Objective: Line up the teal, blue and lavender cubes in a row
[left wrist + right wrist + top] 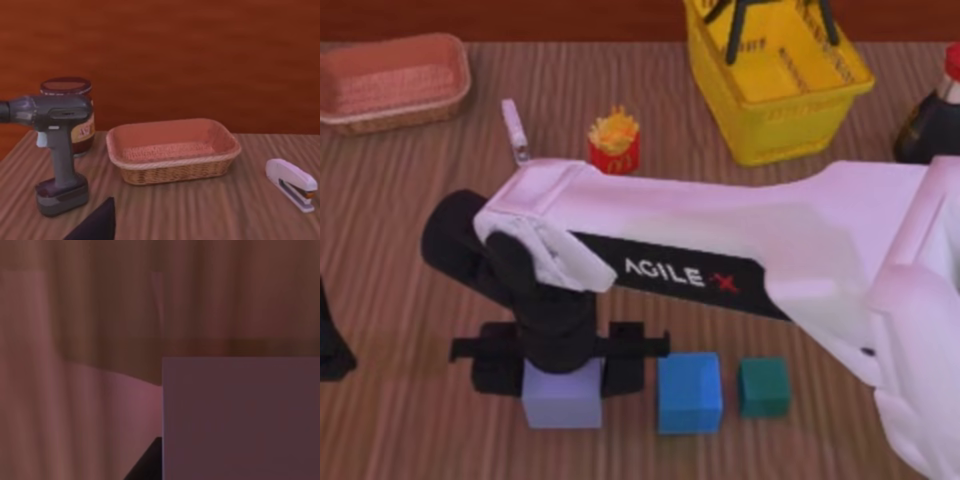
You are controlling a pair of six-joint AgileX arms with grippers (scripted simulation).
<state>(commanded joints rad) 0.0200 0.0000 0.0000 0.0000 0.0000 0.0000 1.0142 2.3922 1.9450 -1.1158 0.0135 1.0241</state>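
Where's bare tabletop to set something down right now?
Free: the wood between wicker basket and right gripper, and the strip between fries box and yellow basket. Crowded: front row of lavender cube, blue cube, teal cube.

A brown wooden table (410, 300) with a fine ridged grain running from the near edge to the far edge fills most of the top view. Along the upper edge of that frame, and across the upper half of the left wrist view, stands a plain reddish-brown wooden wall (200, 55). The light is soft and even.
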